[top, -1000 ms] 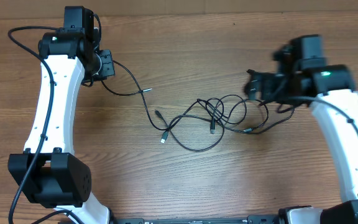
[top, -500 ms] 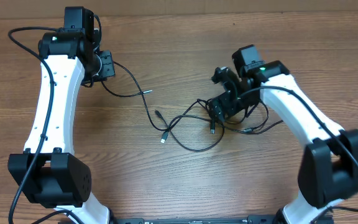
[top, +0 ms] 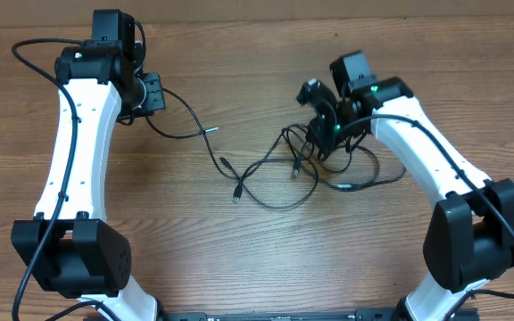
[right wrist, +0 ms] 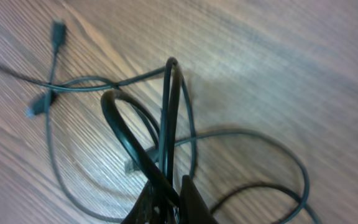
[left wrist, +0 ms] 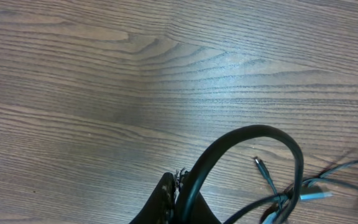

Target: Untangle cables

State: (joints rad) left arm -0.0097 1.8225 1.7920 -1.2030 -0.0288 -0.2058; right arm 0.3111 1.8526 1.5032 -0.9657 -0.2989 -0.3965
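The cables (top: 279,183) lie on the wooden table (top: 239,267), most of them bunched in a loose tangle right of centre. One strand runs left from the tangle across the wood and up to the left gripper (top: 153,92), which sits at the upper left, well apart from the knot. In the left wrist view that strand rises from between the fingers at the bottom edge and arches over in a single loop. The jaws look closed on it, though only a sliver of them shows.

The right gripper (top: 321,135) is over the upper part of the tangle. In its wrist view the dark fingers (right wrist: 191,200) are pinched together at the bottom of the frame. Several loops of the cables come up out of them, two strands pressed side by side and a wider loop leaning left. Other strands trail slack over the wood around and below the grip.

Several plugs (top: 237,190) rest on the table left of the tangle, apart from each other. One more lies to the lower right of the right gripper. Two strands cross near the upper left of the right wrist view, each ending in a plug.
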